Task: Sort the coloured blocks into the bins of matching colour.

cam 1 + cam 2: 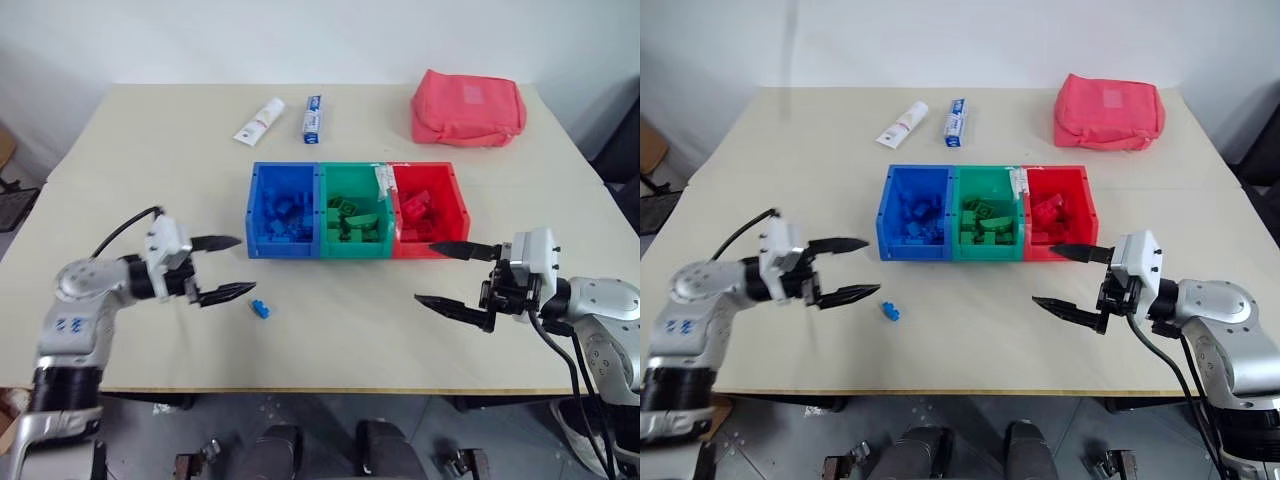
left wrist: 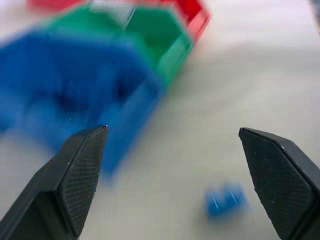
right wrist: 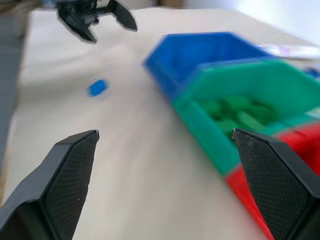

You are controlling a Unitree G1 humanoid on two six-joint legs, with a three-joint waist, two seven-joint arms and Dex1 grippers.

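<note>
Three joined bins stand in a row at mid-table: blue bin (image 1: 283, 212), green bin (image 1: 353, 214) and red bin (image 1: 427, 211), each holding blocks of its own colour. One small blue block (image 1: 260, 308) lies loose on the table in front of the blue bin. My left gripper (image 1: 230, 268) hovers open just left of that block, empty, its fingers pointing toward it. On the right, my right gripper (image 1: 443, 274) is open and empty, in front of the red bin, pointing left. The left wrist view shows the blue block (image 2: 225, 200) between its fingers.
At the far side lie a white tube (image 1: 260, 121) and a blue-and-white box (image 1: 312, 119). A pink-red fabric pouch (image 1: 467, 108) rests at the far right. A white label (image 1: 384, 181) sticks up between the green and red bins.
</note>
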